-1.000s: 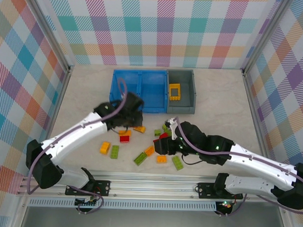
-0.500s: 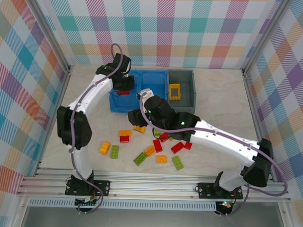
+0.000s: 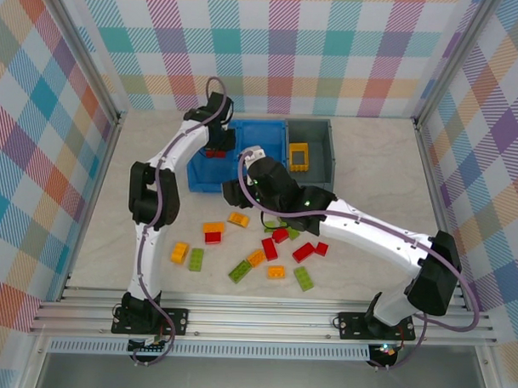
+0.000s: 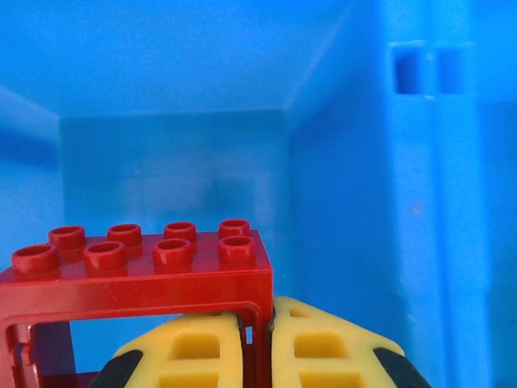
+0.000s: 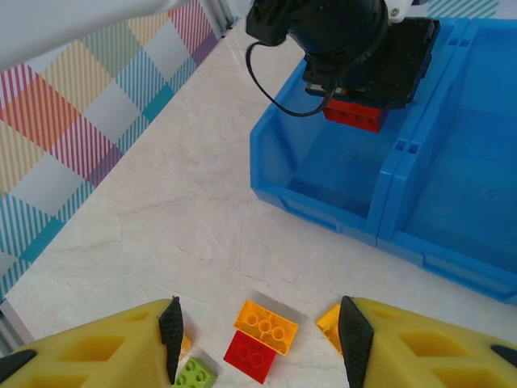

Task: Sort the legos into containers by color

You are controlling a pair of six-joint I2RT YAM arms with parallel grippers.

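Note:
My left gripper (image 4: pixel 257 343) is shut on the side bar of a red open-frame lego (image 4: pixel 137 267). It holds the lego inside the left compartment of the blue container (image 3: pixel 242 187), well above the floor. The right wrist view shows this too, with the red lego (image 5: pixel 353 115) under the left gripper (image 5: pixel 355 101). My right gripper (image 5: pixel 258 352) is open and hangs above the table in front of the blue container. Under it lie an orange lego (image 5: pixel 266 326) touching a red one (image 5: pixel 250 356). The dark grey container (image 3: pixel 328 158) holds a yellow lego (image 3: pixel 299 156).
Several loose red, green and orange legos lie on the table, among them a red one (image 3: pixel 270 248), a green one (image 3: pixel 239 271) and an orange one (image 3: pixel 179 252). A green lego (image 5: pixel 198 374) sits by my right gripper's left finger. Checkered walls stand on three sides of the table.
My left arm has carried the red frame lego from the table up into the blue container's left compartment. My right arm has swung from the pile toward the container's front.

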